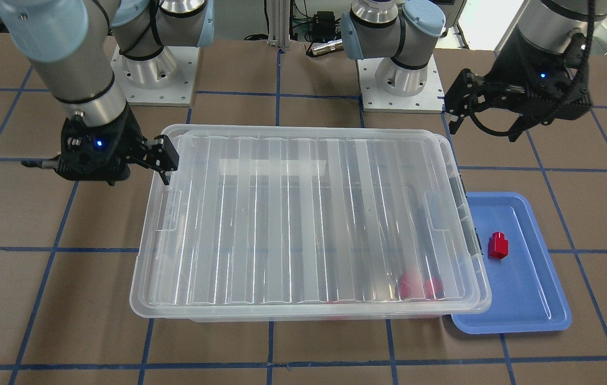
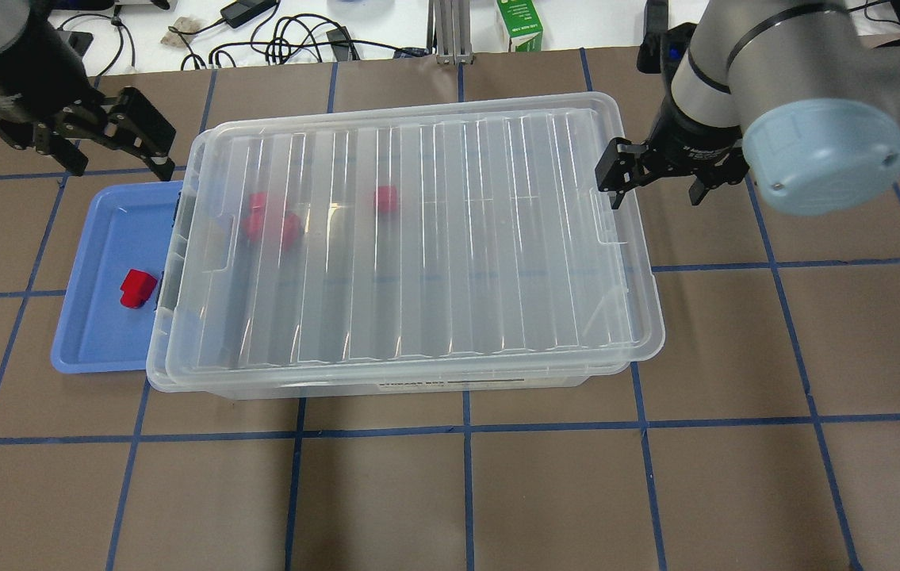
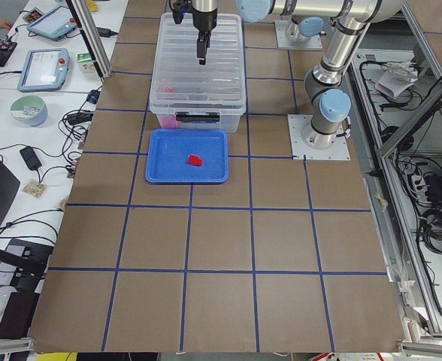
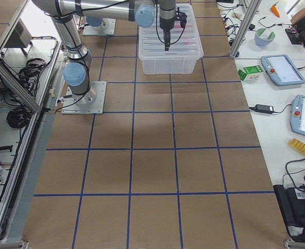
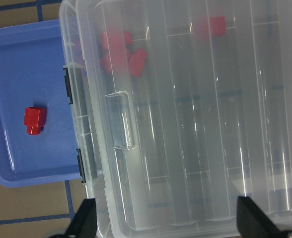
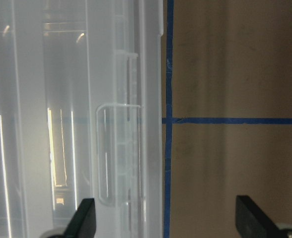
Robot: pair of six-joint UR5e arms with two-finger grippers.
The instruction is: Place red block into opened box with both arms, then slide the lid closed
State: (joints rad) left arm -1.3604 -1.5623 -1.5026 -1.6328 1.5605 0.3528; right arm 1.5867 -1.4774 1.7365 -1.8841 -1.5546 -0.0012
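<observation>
- Clear translucent plastic storage box (image 2: 275,387) with dark grey side latches stands on the brown, blue-taped table (image 2: 656,492), long side toward me.
- Its clear ribbed plastic lid (image 2: 434,238) lies on top, a little askew and shifted toward my right, so a strip of the box rim shows at the left end.
- My right gripper (image 2: 656,197) hangs at the lid's right short end, fingers spread apart and holding nothing. One finger is over the lid's edge near the handle slot; I cannot tell whether it touches.
- My left gripper (image 2: 162,155) hovers over the box's left end, also spread and empty.
- A shallow blue plastic tray (image 2: 93,317) sits against the box's left end.
- Several red pieces (image 2: 271,226) show blurred through the lid, inside the box.
- The small bright-red plastic block (image 2: 138,288) lies in the blue tray, outside the box, near the tray's box-side edge and well apart from both grippers.
</observation>
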